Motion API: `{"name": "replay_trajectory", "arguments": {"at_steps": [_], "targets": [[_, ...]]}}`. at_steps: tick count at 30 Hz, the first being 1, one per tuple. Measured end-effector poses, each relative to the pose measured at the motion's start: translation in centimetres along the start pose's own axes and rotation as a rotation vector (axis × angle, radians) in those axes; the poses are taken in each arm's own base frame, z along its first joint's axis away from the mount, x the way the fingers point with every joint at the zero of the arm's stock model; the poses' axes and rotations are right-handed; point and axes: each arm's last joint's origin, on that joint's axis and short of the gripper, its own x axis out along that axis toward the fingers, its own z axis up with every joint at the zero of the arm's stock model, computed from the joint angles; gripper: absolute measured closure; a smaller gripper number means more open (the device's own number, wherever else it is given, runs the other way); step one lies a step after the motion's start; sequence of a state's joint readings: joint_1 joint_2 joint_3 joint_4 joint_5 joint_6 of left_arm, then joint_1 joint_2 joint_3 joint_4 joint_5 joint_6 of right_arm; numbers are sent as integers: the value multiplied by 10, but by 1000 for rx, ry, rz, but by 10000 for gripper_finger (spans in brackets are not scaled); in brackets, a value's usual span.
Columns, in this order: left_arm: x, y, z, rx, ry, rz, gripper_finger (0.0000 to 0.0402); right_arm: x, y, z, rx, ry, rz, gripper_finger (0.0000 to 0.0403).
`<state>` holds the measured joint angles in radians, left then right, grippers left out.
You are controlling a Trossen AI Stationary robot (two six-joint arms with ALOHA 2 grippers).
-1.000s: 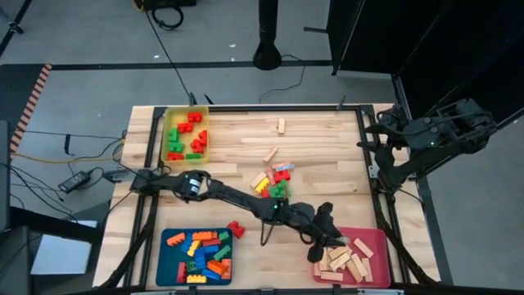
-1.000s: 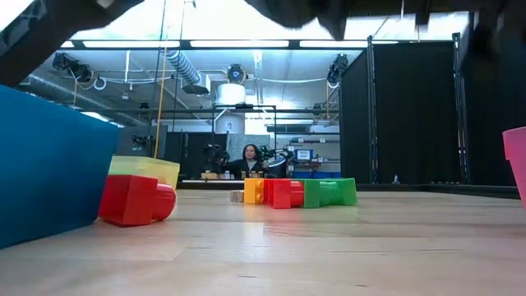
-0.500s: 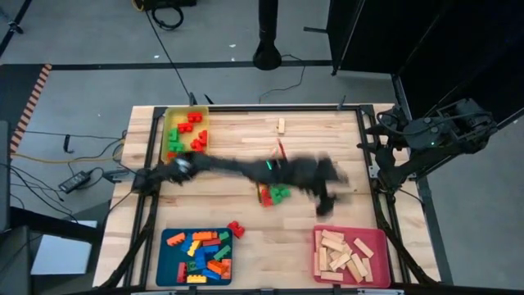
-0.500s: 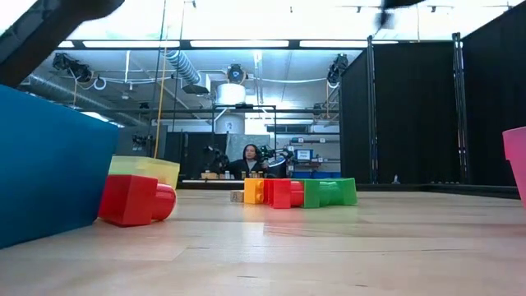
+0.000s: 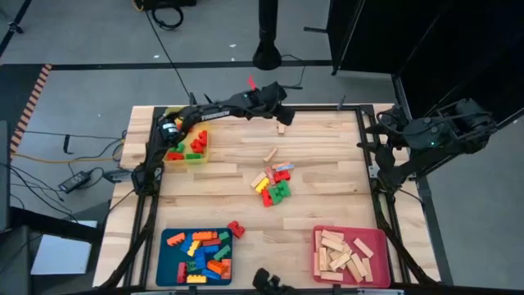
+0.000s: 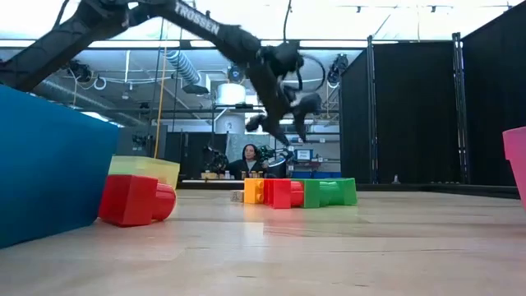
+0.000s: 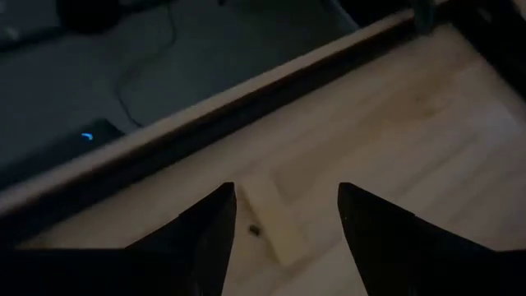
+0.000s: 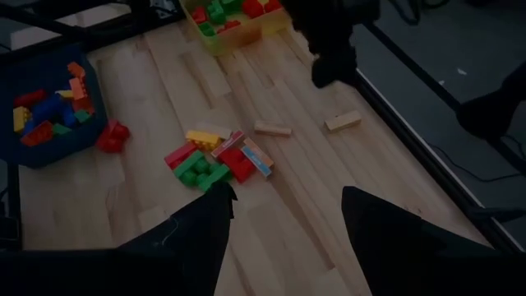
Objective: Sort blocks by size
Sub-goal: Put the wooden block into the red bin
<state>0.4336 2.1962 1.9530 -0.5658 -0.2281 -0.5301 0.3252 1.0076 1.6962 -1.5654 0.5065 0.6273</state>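
Pale wooden bar (image 7: 274,220) lying on counter (image 5: 327,164) beneath left claw (image 5: 277,111), spread open, empty. Risk: bar nudged off far edge if descent misaligned. Right claw (image 8: 283,238) parked, open, empty.

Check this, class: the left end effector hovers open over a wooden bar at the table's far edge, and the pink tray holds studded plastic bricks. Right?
Not quite. The high view shows the pink tray holds pale wooden bars, not studded bricks. The rest stands: the left end effector hovers open over a wooden bar at the table's far edge.

Overhead, table-level, two wrist views
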Motion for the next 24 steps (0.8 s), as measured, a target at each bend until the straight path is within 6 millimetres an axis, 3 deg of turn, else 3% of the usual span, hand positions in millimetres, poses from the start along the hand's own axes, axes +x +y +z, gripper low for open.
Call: {"name": "replay_trajectory", "arguments": {"at_steps": [5,10,13,18,21,24], "targets": [[28,15,-9,-130,-33,-68,183,0,-1,1,-3,-21,-29,158],[47,14,-21,-68,13,-17,183,0,-2,1,-3,-45,-63,158],[43,2,-14,-38,-36,0,183,0,-2,1,-5,-45,-66,158],[44,-6,-18,-15,63,29,184,0,-2,1,-4,-46,-66,158],[26,-19,-6,85,49,16,184,0,-2,1,-10,-45,-66,158],[3,-26,9,295,75,-10,184,0,-2,1,-22,-44,-65,158]]}}
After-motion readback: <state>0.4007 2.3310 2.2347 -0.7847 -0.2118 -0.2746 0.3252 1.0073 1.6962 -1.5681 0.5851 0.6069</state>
